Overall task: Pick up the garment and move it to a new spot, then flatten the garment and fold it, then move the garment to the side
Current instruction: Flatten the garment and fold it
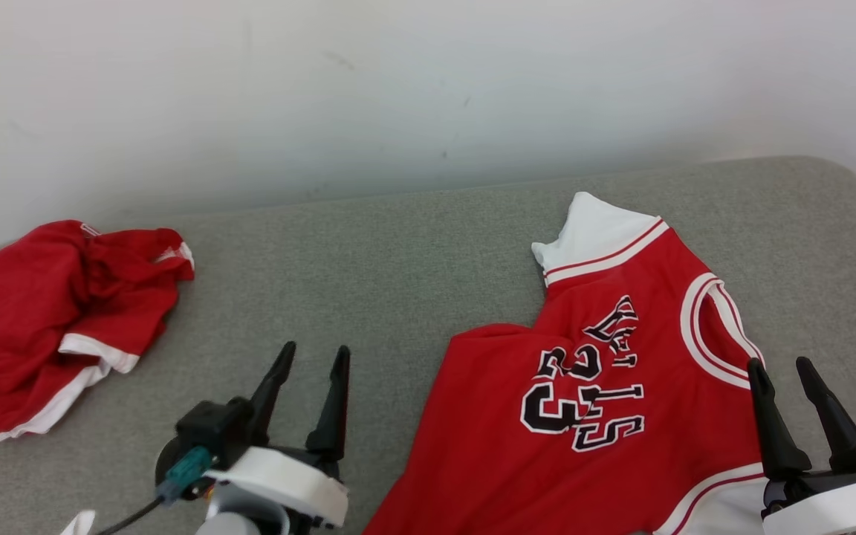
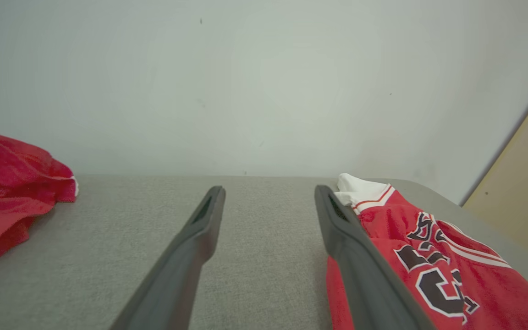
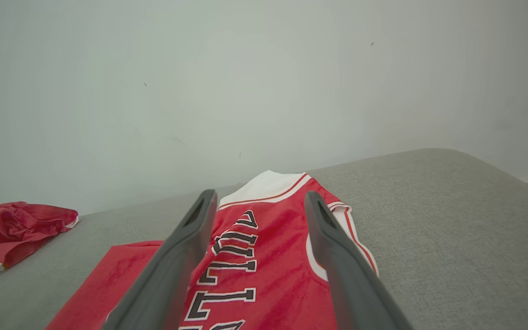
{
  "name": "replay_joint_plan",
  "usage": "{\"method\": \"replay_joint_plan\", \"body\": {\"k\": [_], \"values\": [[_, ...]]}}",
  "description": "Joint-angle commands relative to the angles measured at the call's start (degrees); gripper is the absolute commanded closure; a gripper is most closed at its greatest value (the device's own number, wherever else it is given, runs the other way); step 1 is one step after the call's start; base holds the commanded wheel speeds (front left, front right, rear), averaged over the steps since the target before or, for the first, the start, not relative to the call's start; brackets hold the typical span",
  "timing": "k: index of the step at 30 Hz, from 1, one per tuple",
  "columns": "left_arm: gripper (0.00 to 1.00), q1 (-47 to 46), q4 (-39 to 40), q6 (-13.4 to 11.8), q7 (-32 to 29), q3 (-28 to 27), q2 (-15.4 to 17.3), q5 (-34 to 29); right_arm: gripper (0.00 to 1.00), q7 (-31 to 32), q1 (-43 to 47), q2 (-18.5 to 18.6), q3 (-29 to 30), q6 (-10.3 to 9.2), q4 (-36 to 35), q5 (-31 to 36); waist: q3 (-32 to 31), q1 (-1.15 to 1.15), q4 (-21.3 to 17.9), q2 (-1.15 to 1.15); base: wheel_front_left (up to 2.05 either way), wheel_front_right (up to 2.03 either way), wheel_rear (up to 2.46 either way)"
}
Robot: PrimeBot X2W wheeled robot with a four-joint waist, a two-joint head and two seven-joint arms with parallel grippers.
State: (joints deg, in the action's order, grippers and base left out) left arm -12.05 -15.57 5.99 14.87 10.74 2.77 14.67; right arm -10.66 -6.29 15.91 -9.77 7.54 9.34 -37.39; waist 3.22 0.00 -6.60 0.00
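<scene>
A grey cloth-covered tabletop (image 1: 398, 245) ran up to a plain pale wall (image 1: 398, 89), which bore a few small dark marks. The tabletop's far right corner was rounded, and beyond it the left wrist view showed a tan board (image 2: 520, 192) leaning along the wall.

The red jersey (image 1: 606, 431) lay spread on the right half of the tabletop, its white-banded end toward the wall, its black lettering up, and its near part running off the bottom of the head view. Its left side was partly folded over. A heap of red cloth (image 1: 49, 319) with white trim sat crumpled at the far left edge, well apart from the jersey.

A broad bare strip of grey lay between the two, and more lay behind the jersey up to the wall.

The left jaws stood wide apart and empty above that bare strip. The right jaws, equally wide and empty, hung over the jersey's right side by the white-ringed armhole.
</scene>
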Motion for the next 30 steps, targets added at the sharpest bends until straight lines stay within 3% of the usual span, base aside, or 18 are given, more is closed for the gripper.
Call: {"method": "replay_joint_plan", "body": {"k": [1,8,14,24,25,26,30], "values": [[0.0,-2.37,-1.66,0.46,-1.47,1.24,0.23,-0.08,0.0,-0.15,-0.59,-0.17,0.24,-0.11,0.21,0.56,0.62,0.0,-0.89,0.0,0.0,0.0,0.0],[0.0,-13.29,-9.87,1.41,-11.39,9.39,0.83,1.47,0.0,-0.32,-2.14,-0.49,0.4,-0.11,0.69,0.73,3.04,0.0,-4.09,0.0,0.0,0.0,0.0],[0.0,-20.17,-19.23,1.47,-21.12,12.74,1.17,5.36,0.0,-0.48,-3.11,-0.96,-0.21,-0.11,1.62,0.33,4.24,0.0,-7.21,0.0,0.0,0.0,0.0],[0.0,-25.67,-28.65,1.42,-27.44,17.67,1.47,12.76,0.0,-1.33,-3.97,-1.01,-1.3,-0.11,3.55,-0.55,5.11,0.0,-10.14,0.0,0.0,0.0,0.0],[0.64,-26.38,-29.18,1.4,-26.89,17.89,1.65,13.69,0.0,-1.41,-4.11,-1.02,-1.41,-0.11,3.72,-0.66,5.16,0.0,-10.28,0.0,0.0,0.0,0.0],[1.0,-26.81,-29.82,1.4,-26.57,18.39,1.84,14.02,0.0,-1.54,-4.2,-1.02,-1.55,-0.11,3.93,-0.73,5.15,0.0,-10.42,0.0,0.0,0.0,0.0],[1.0,-28.23,-31.91,1.41,-24.86,19.89,2.67,16.24,0.0,-1.74,-4.12,-0.99,-1.91,-0.11,4.66,-0.94,4.82,0.0,-10.61,0.0,0.0,0.0,0.0]]}}
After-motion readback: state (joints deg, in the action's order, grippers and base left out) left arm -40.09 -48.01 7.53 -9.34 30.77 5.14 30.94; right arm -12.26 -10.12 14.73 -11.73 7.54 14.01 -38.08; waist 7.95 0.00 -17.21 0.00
